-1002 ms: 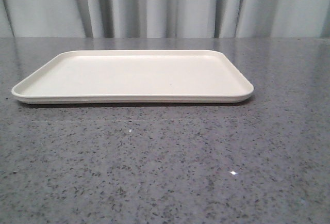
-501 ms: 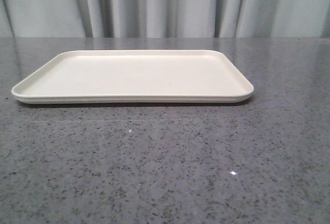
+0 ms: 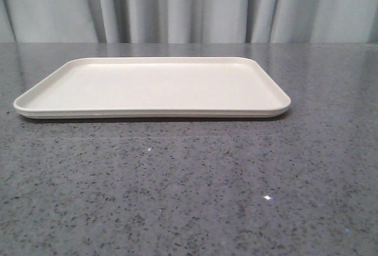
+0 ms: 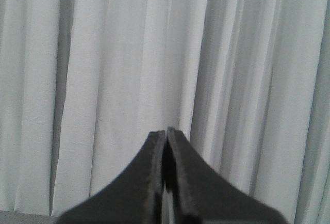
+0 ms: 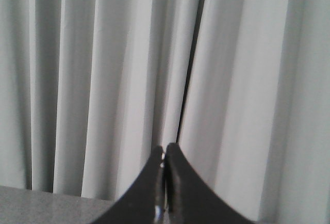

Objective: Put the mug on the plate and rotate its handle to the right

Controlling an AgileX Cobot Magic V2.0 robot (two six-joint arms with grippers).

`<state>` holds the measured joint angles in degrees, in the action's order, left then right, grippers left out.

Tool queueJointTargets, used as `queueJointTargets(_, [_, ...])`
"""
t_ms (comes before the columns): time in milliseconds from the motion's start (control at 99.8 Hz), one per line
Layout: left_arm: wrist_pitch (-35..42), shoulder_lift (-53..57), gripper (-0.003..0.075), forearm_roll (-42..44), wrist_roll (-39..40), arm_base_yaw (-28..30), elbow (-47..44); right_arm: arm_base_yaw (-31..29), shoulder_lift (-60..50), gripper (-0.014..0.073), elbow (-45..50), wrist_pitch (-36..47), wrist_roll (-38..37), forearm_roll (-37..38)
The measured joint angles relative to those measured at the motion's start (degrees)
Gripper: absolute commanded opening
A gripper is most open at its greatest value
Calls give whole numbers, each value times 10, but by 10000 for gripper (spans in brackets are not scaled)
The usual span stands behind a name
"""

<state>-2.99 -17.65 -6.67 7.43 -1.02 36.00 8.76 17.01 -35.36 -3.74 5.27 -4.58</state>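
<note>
The cream-white plate (image 3: 152, 87) lies flat on the grey speckled table, bare, in the front view. The mug and its handle are out of view in every frame. Neither arm appears in the front view. My left gripper (image 4: 166, 131) is shut with nothing between its black fingers and faces the pale curtain. My right gripper (image 5: 164, 147) is shut too, holds nothing, and also faces the curtain.
A pale pleated curtain (image 3: 189, 5) hangs behind the table's far edge. The grey stone tabletop (image 3: 189, 191) spreads in front of the plate. A strip of it shows low in the right wrist view, table (image 5: 46, 203).
</note>
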Motion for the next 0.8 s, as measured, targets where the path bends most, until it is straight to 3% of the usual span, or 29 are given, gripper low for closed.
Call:
queueJointTargets(200, [-78, -84, -18, 4, -4, 0, 93, 0, 41, 353, -62, -6, 0, 0])
queueJointTargets(391, [-192, -156, 4, 5, -36, 0, 183, 0, 57, 419, -84, -11, 0, 0])
queueJointTargets(491, [-243, -186, 85, 6, -49, 0, 227, 0, 57, 419, -84, -12, 0, 0])
queueJointTargets(712, [-335, -236, 343, 7, -56, 0, 298, 0, 57, 419, -84, -4, 0, 0])
queueJointTargets(802, [-373, -249, 402, 7, -57, 0, 323, 0, 57, 419, -84, 11, 0, 0])
